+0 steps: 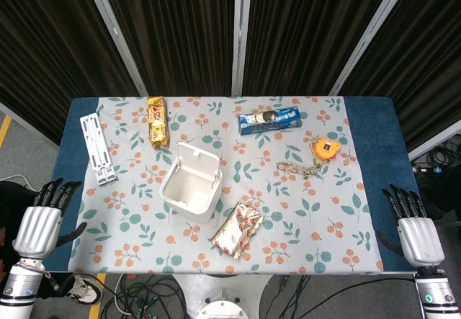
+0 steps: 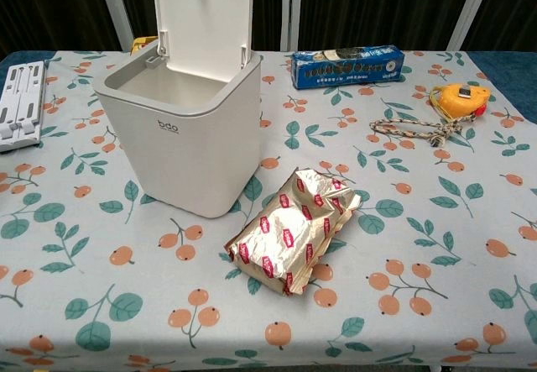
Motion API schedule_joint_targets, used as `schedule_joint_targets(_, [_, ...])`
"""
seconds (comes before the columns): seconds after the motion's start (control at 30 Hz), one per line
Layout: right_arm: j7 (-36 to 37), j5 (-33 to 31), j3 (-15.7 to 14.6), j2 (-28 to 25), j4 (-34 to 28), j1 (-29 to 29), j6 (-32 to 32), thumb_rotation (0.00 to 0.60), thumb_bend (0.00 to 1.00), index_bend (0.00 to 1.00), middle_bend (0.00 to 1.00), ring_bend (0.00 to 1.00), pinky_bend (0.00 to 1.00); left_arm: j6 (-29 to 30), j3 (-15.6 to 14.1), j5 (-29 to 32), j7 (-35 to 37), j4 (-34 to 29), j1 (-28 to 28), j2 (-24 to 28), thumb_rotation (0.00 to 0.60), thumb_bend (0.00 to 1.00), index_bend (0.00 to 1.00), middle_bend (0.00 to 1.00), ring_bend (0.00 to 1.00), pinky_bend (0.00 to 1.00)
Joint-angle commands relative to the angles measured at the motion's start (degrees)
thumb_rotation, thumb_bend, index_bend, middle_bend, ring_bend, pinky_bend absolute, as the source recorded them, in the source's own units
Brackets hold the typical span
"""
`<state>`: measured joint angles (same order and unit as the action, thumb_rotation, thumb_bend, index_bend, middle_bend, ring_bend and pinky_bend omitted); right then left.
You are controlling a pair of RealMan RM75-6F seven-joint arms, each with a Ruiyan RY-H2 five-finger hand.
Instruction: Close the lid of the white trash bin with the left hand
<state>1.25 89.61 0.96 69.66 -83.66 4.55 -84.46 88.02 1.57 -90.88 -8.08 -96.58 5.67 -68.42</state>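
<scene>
The white trash bin stands left of the table's middle. Its lid is raised upright at the far side, and the inside looks empty. My left hand hangs off the table's near left corner, fingers apart and holding nothing, well to the left of the bin. My right hand sits off the near right corner, fingers apart and empty too. Neither hand appears in the chest view.
A crinkled gold-and-red snack bag lies just right of the bin. Farther back lie a gold bar wrapper, a blue cookie pack, an orange tape measure with a chain, and a white folding stand at left.
</scene>
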Motion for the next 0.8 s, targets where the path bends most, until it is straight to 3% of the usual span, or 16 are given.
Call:
schedule_joint_targets(0.03, [-0.12, -0.23, -0.11, 0.11, 0.00, 0.04, 0.38, 0.600, 0.17, 0.00, 0.00, 0.00, 0.00, 0.05, -0.13, 0.03, 0.26, 0.10, -0.14, 0.12, 0.600, 0.20, 0.14, 0.17, 0.07, 0.13])
schedule_joint_targets(0.33, [0.22, -0.31, 0.11, -0.02, -0.02, 0.02, 0.12, 0.600, 0.17, 0.00, 0.00, 0.00, 0.00, -0.02, 0.04, -0.06, 1.11, 0.30, 0.03, 0.05, 0.600, 0.20, 0.14, 0.17, 0.07, 0.13])
schedule_joint_targets(0.57, [0.95, 0.41, -0.27, -0.62, 0.54, 0.05, 0.07, 0.600, 0.17, 0.00, 0.00, 0.00, 0.00, 0.44, -0.71, -3.95, 6.07, -1.34, 0.88, 1.65, 0.600, 0.20, 0.14, 0.17, 0.07, 0.13])
schedule_joint_targets(0.8, [2.50, -0.92, -0.09, -0.69, 1.69, 0.00, 1.00, 0.600, 0.17, 0.00, 0.00, 0.00, 0.00, -7.37, 3.98, -6.30, 4.64, -8.80, 9.54, 7.42, 0.600, 0.20, 0.14, 0.17, 0.07, 0.13])
